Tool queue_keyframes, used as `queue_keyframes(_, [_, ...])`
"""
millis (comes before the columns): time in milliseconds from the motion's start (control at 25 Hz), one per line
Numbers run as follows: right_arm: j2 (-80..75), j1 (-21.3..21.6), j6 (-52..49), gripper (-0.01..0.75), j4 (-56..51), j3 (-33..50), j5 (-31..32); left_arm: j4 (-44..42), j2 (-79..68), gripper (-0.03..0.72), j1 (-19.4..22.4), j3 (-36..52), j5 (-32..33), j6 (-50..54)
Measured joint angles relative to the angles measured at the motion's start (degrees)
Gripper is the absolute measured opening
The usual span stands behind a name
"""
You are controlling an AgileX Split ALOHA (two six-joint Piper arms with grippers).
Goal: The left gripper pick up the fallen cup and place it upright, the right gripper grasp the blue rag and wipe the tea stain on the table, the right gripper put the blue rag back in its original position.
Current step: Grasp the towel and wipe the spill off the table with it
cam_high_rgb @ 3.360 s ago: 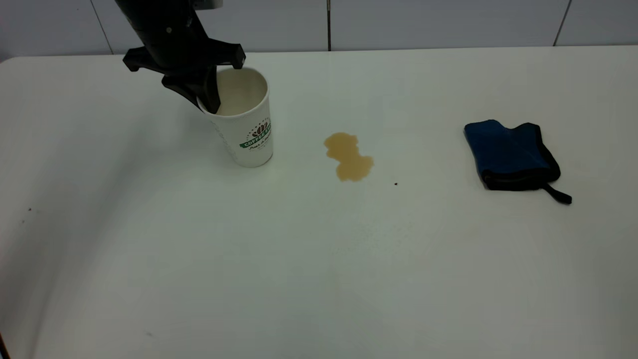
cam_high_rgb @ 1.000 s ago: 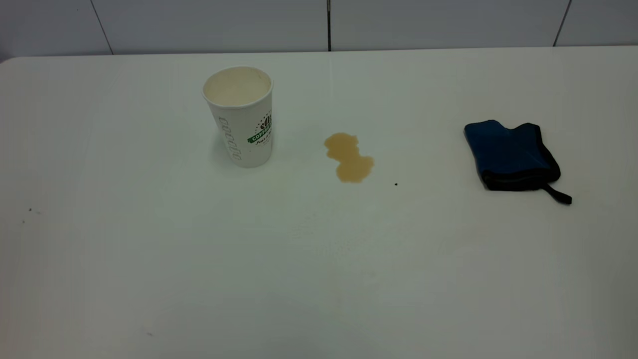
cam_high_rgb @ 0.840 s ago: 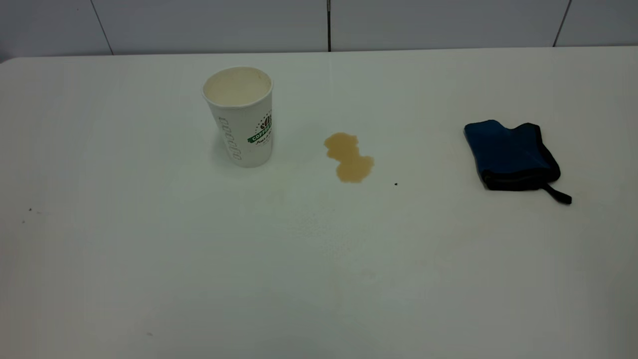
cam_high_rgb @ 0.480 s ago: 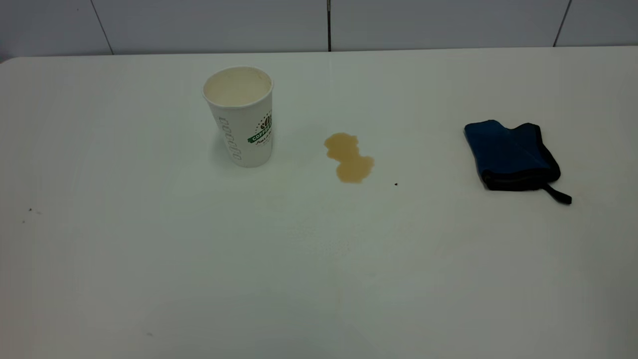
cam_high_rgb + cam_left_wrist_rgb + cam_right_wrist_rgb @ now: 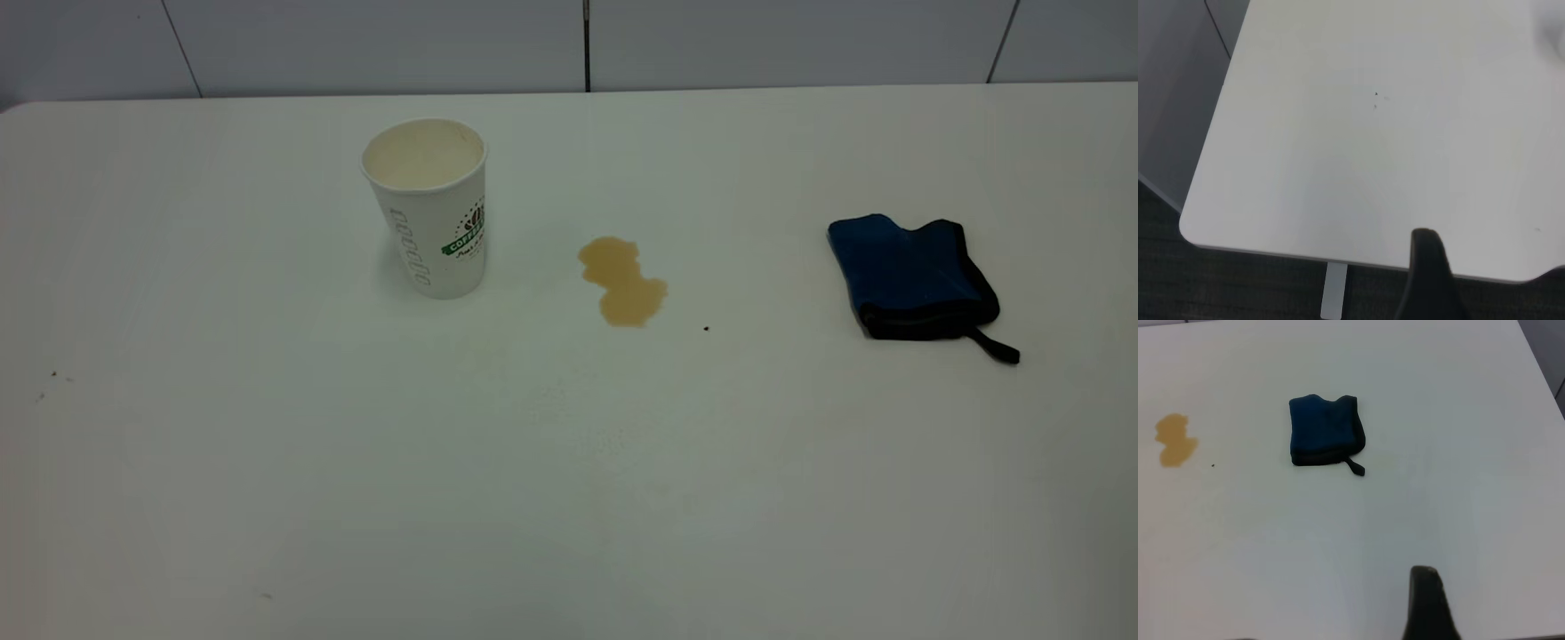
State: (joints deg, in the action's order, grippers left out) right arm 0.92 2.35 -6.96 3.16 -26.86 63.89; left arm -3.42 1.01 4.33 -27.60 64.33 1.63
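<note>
The cup (image 5: 433, 206) stands upright on the table (image 5: 267, 462), left of centre, its mouth up and its green logo facing right. The tea stain (image 5: 621, 280) lies right of the cup, and it also shows in the right wrist view (image 5: 1175, 440). The blue rag (image 5: 911, 277) lies folded at the far right, its strap toward the front; the right wrist view (image 5: 1325, 430) shows it too. Neither gripper is in the exterior view. My left gripper (image 5: 1428, 280) shows only a dark tip over the table's front edge. My right gripper (image 5: 1426, 603) shows only a dark tip, well short of the rag.
A tiny dark speck (image 5: 706, 328) lies between the stain and the rag. A grey tiled wall (image 5: 587, 44) runs behind the table. The left wrist view shows the table's rounded corner (image 5: 1191, 233) and dark floor beyond it.
The left gripper let go of the cup and drew out of the exterior view. In the last second nothing on the table has moved.
</note>
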Motion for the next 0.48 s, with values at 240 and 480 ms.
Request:
queue_keyframes(240, [-0.2, 0.0, 1.2, 0.535, -2.2, -0.2, -0.4, 0.0, 0.0, 0.543, 0.0, 0.0, 0.0, 0.0])
queue_keyframes(480, [-16.6, 0.0, 9.2, 0.580, -10.8, -1.2, -8.1, 0.0, 0.0, 0.543, 0.0, 0.0, 0.0, 0.0])
